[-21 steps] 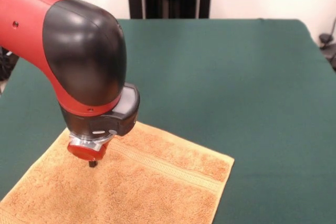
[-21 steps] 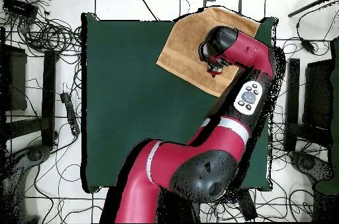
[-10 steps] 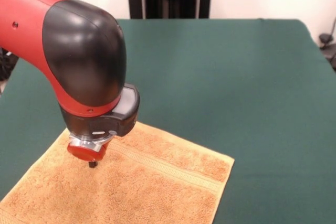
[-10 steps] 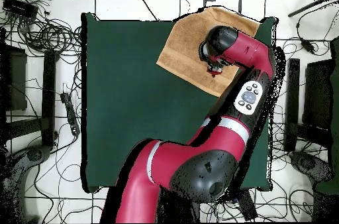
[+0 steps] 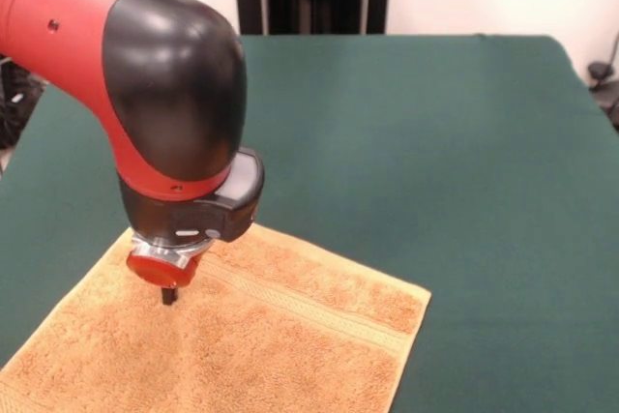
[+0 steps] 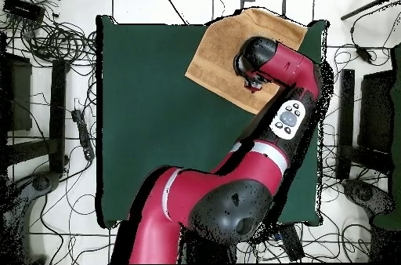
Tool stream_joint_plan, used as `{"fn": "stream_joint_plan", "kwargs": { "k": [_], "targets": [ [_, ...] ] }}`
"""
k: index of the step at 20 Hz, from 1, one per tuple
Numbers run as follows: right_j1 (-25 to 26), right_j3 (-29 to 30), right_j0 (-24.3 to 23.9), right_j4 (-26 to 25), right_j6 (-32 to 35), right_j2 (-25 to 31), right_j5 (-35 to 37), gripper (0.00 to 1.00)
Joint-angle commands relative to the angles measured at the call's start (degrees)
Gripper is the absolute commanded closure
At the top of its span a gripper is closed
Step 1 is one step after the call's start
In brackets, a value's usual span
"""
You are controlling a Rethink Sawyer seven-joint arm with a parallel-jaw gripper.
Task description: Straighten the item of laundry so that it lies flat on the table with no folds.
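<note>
Orange-tan terry is what fills the lower left of my front view: one towel [image 5: 242,345], looped and nubby, rectangular, lying spread on the bench [image 5: 435,142] with a woven stripe band running across it near its far end. From where I sit it looks flat, with no fold that I can make out in the part that shows, though its near edge runs off the bottom of the picture. Above its left part hangs my one arm [image 5: 116,74], glossy red shell with a rounded black cap, ending in a black collar and a red disc. Below that disc the gripper [image 5: 168,295] shows only as a short dark stub pointing down at the terry, at or just above the pile; I cannot tell whether the fingers are apart or together. To the right the bench is plain dark green felt-like cloth, matte and smooth, far larger than the towel. In the overhead view the towel [image 6: 223,54] sits turned at an angle at the bench's [image 6: 157,121] top edge near a corner, one of its corners reaching past the edge, with the arm [image 6: 274,113] crossing over it. Around the bench lies a pale floor strewn with black cables [image 6: 55,38].
</note>
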Motion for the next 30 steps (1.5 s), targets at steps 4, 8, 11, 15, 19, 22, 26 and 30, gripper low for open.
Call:
{"fn": "stream_joint_plan", "kwargs": {
  "k": [4, 8, 11, 15, 19, 22, 26, 30],
  "targets": [
    [2.3, 16.6, 3.1, -2.0, 12.0, 5.7, -3.0, 0.00],
    [1.8, 18.1, 3.1, -3.2, 10.1, 4.7, -1.5, 0.00],
    [1.7, 18.5, 3.3, -4.4, 9.1, 3.8, 1.0, 0.00],
    [1.8, 18.6, 3.8, -5.5, 8.6, 2.4, 4.2, 0.00],
    [1.7, 18.3, 3.9, -6.5, 7.7, 1.5, 6.3, 0.00],
    [1.8, 17.4, 3.6, -7.8, 7.2, 0.7, 9.1, 0.00],
    [0.8, 16.7, 2.7, -8.9, 4.4, 2.3, 13.3, 0.00],
    [1.1, 16.4, 2.3, -9.8, 3.7, 4.0, 12.5, 0.00]
  ]
}}
